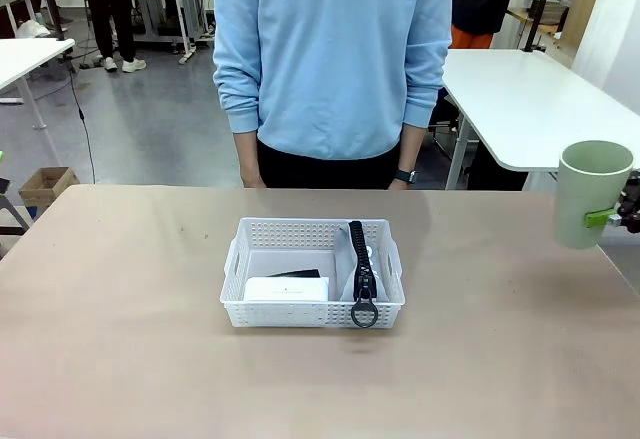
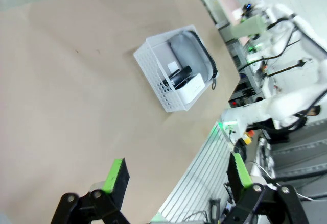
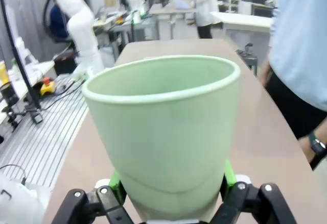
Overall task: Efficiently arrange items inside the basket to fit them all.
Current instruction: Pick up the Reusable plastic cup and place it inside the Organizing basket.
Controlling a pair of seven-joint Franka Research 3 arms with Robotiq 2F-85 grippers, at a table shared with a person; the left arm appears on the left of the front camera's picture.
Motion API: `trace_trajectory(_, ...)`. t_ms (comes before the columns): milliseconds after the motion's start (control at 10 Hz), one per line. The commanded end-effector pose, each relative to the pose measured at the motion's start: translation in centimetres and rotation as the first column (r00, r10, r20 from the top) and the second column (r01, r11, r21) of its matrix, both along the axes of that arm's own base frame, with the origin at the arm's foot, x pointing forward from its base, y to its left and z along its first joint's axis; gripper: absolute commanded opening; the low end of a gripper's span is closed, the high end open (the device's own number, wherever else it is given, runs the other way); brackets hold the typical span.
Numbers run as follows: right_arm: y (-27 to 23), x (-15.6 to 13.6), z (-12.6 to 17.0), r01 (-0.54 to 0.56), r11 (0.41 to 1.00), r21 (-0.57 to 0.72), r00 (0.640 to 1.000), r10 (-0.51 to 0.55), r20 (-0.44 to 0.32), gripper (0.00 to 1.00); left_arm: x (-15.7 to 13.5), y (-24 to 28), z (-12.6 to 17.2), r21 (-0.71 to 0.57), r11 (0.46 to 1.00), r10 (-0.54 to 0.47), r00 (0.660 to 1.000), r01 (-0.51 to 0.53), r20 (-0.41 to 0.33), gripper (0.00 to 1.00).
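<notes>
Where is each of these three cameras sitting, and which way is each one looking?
Front view: fixed on the robot's side, facing the person across the table; shows the basket and, at right, the cup in the right gripper.
Left wrist view: high on the left arm, looking down past the open left gripper at the basket.
Right wrist view: on the right arm, facing the cup it holds.
Shared: front and left wrist views both show the basket with the pouch.

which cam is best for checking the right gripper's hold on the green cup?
Right wrist view: the pale green cup sits upright between the right gripper and its green pads, clamped low on its wall. Front view shows the cup at the right edge, off the table, one pad on its side. Left wrist view shows it small and blurred, far off.
</notes>
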State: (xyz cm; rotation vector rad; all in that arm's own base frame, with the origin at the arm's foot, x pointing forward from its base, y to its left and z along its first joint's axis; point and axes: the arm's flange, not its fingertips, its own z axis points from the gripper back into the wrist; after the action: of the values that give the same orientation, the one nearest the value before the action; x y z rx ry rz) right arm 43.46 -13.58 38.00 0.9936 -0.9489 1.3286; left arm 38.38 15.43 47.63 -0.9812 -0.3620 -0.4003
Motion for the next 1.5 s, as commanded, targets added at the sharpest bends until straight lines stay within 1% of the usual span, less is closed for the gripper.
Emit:
trace_trajectory(0, 3.7, -2.4, 2.3, -0.044, 0.991, -0.123, 0.999, 0.044, -0.005, 0.28, -0.2, -0.1, 0.1, 0.009, 1.0, 0.002, 1.0, -0.002, 0.001, 1.0)
trace_trajectory(100, 5.5, -3.4, 3.5, -0.045, 0.979, -0.197, 0.999, 0.047, 0.002, 0.0, -0.2, -0.1, 0.1, 0.009, 1.0, 0.002, 1.0, -0.002, 0.001, 1.0)
trace_trajectory(200, 6.7, -3.9, 3.7, -0.051, 0.975, -0.218, 0.998, 0.056, 0.019, 0.0, -0.2, -0.1, 0.1, 0.009, 1.0, 0.002, 1.0, -0.002, 0.001, 1.0)
trace_trajectory(300, 3.9, -2.1, 3.2, -0.063, 0.991, -0.117, 0.998, 0.065, 0.016, 0.0, -0.2, -0.1, 0.1, 0.009, 1.0, 0.002, 1.0, -0.002, 0.001, 1.0)
trace_trajectory(800, 3.9, -2.1, 3.2, -0.063, 0.991, -0.117, 0.998, 0.065, 0.016, 0.0, -0.2, -0.1, 0.1, 0.009, 1.0, 0.002, 1.0, -0.002, 0.001, 1.0)
trace_trajectory(900, 3.8, -2.5, 2.5, -0.054, 0.989, -0.14, 0.999, 0.054, -0.005, 0.84, -0.2, -0.1, 0.1, 0.009, 1.0, 0.002, 1.0, -0.002, 0.001, 1.0)
trace_trajectory(1000, 6.3, -2.6, 4.9, -0.021, 0.975, -0.22, 0.998, 0.032, 0.048, 0.84, -0.2, -0.1, 0.1, 0.009, 1.0, 0.002, 1.0, -0.002, 0.001, 1.0)
trace_trajectory(1100, 9.3, -2.4, 7.3, 0.022, 0.972, -0.233, 0.998, -0.007, 0.065, 0.84, -0.2, -0.1, 0.1, 0.009, 1.0, 0.002, 1.0, -0.002, 0.001, 1.0)
trace_trajectory(1200, 12.7, -2.3, 8.9, 0.054, 0.955, -0.291, 0.998, -0.042, 0.049, 0.84, -0.2, -0.1, 0.1, 0.009, 1.0, 0.002, 1.0, -0.002, 0.001, 1.0)
trace_trajectory(1400, 18.9, -2.9, 10.7, 0.074, 0.913, -0.401, 0.996, -0.048, 0.074, 0.84, -0.2, -0.1, 0.1, 0.009, 1.0, 0.002, 1.0, -0.002, 0.001, 1.0)
